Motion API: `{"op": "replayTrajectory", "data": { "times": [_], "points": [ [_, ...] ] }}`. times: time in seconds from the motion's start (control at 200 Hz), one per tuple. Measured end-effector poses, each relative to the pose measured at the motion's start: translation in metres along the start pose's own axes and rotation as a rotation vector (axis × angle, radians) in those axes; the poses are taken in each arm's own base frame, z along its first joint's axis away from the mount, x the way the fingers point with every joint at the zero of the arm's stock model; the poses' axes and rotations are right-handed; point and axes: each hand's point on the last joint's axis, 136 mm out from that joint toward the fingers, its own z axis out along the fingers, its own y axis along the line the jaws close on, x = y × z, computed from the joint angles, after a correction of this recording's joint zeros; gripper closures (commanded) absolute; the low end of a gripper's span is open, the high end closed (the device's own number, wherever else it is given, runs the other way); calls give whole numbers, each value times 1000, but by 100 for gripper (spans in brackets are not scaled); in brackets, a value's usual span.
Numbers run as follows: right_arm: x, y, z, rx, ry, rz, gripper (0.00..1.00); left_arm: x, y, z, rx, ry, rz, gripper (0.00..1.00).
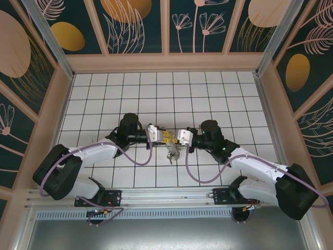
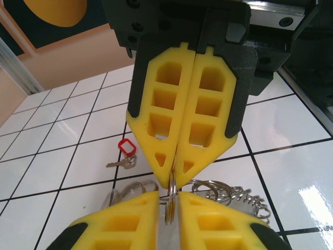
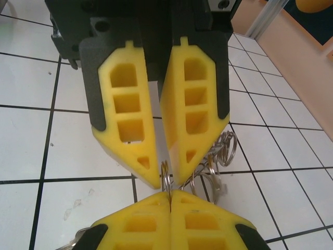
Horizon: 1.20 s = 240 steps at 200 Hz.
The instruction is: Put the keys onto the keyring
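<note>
Two grippers are facing each other tip to tip above the middle of the tiled floor, the left gripper (image 1: 164, 136) reaching in from the left and the right gripper (image 1: 175, 138) from the right. One keyring (image 1: 171, 151) is hanging between and just below them, its cluster of keys dangling on the near side of the fingertips.

In the right wrist view, the right gripper (image 3: 170, 194) is pressing its two yellow fingers flat together with the thin edge of the keyring (image 3: 165, 174) pinched at their tips. Opposite it, the left gripper (image 3: 165, 183) is standing with its two fingers in a narrow V around the same hoop. Whether they are actually squeezing the metal cannot be told.

In the left wrist view, the hoop of the keyring (image 2: 169, 205) is running edge-on through the slim gap of the left gripper (image 2: 168, 196) and up into the tips of the right gripper (image 2: 173, 182). Several smaller rings (image 2: 208, 188) are bunching just behind the fingers, to the near side.

One loose key (image 2: 120, 163) is lying flat on a white tile, carrying one red tag (image 2: 126, 146). It is sitting apart from the hoop, below the grippers and toward the far side, touching neither of them.
</note>
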Motion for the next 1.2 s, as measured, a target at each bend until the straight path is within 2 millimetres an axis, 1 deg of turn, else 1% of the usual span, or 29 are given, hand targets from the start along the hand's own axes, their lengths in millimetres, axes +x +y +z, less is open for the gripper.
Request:
{"op": "replayTrajectory", "data": {
  "times": [0.065, 0.125, 0.16, 0.225, 0.46, 0.505, 0.541, 0.606, 0.656, 0.781, 0.876, 0.956, 1.121, 1.201],
  "points": [
    [-1, -1, 0, 4, 0, -1, 100, 0, 1, 1, 0, 1, -1, 83],
    [-1, -2, 0, 5, 0, -2, 100, 0, 1, 1, 0, 1, -1, 86],
    [-1, -2, 0, 5, 0, -2, 100, 0, 1, 1, 0, 1, -1, 90],
    [-1, -2, 0, 5, 0, -2, 100, 0, 1, 1, 0, 2, 5, 100],
    [0, -1, 0, -3, 9, 0, 100, 3, 1, 1, -5, 11, 22, 100],
    [0, 0, 0, -10, 16, -3, 90, 2, 1, 0, -8, 9, 29, 100],
    [0, 1, 0, -19, 18, -6, 85, 2, 0, -1, -9, 6, 34, 100],
    [-2, 2, -1, -40, 16, -14, 79, 0, -3, -3, -15, -3, 47, 100],
    [-4, 3, -2, -55, 13, -20, 77, -2, -4, -5, -20, -8, 54, 100],
    [-2, 4, -6, -83, 19, -5, 77, -13, -5, -9, -18, -36, 79, 100],
    [-5, 6, -8, -107, 20, 2, 79, -19, -7, -10, -5, -60, 94, 100],
    [-8, 7, -9, -122, 16, 4, 82, -21, -10, -10, 14, -76, 98, 100],
    [-12, 9, -11, -140, 3, -2, 82, -25, -15, -10, 40, -98, 104, 100],
    [-13, 10, -11, -145, -4, -3, 86, -26, -15, -11, 41, -102, 108, 100]
  ]
}}
